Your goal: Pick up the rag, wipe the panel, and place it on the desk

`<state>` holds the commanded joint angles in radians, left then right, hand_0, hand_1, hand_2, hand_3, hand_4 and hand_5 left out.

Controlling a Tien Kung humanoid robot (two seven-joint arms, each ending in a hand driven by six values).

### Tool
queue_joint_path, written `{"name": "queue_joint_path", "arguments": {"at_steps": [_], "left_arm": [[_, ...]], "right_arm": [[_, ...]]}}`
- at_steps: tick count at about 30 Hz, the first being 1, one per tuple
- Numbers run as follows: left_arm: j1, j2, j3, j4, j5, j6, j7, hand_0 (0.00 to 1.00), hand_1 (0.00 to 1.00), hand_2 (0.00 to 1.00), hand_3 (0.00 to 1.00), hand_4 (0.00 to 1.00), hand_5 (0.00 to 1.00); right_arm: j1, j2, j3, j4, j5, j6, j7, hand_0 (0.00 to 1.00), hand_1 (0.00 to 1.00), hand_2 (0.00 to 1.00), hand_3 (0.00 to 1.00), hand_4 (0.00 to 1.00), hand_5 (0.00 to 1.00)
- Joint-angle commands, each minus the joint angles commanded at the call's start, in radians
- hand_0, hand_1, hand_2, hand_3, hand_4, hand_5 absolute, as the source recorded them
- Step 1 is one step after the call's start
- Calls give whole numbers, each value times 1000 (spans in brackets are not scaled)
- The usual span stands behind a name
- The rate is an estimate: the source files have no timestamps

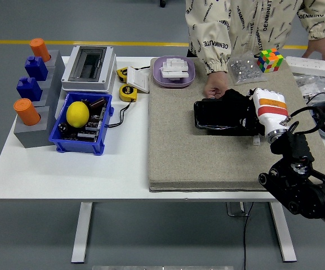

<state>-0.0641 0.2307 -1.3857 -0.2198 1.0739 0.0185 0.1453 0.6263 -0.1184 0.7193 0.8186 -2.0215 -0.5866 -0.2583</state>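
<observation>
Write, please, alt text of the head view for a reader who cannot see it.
The robot's right hand presses a dark rag on a black panel lying on a grey mat, while a person's hand steadies the panel's far edge. At left sit a blue bin holding a lemon and an electrical box.

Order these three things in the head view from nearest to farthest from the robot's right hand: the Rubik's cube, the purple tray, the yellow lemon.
Measured from the right hand:
1. Rubik's cube, just beyond the hand, at the far right.
2. Purple tray, far side, left of the hand.
3. Yellow lemon, in the blue bin at the left.
</observation>
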Motion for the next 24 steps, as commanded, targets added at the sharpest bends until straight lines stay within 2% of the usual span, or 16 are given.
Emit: {"name": "queue_joint_path", "arguments": {"at_steps": [16, 24], "left_arm": [[-12, 1, -1, -2, 2, 0, 0, 604, 642, 657, 562, 627, 445], [-8, 0, -7, 1, 4, 0, 0, 605, 641, 657, 562, 627, 445]], "right_arm": [[37, 80, -66, 8, 13, -4, 1, 284, 400, 421, 436, 957, 22], [60, 113, -150, 39, 24, -2, -1, 284, 399, 421, 435, 957, 23]]}}
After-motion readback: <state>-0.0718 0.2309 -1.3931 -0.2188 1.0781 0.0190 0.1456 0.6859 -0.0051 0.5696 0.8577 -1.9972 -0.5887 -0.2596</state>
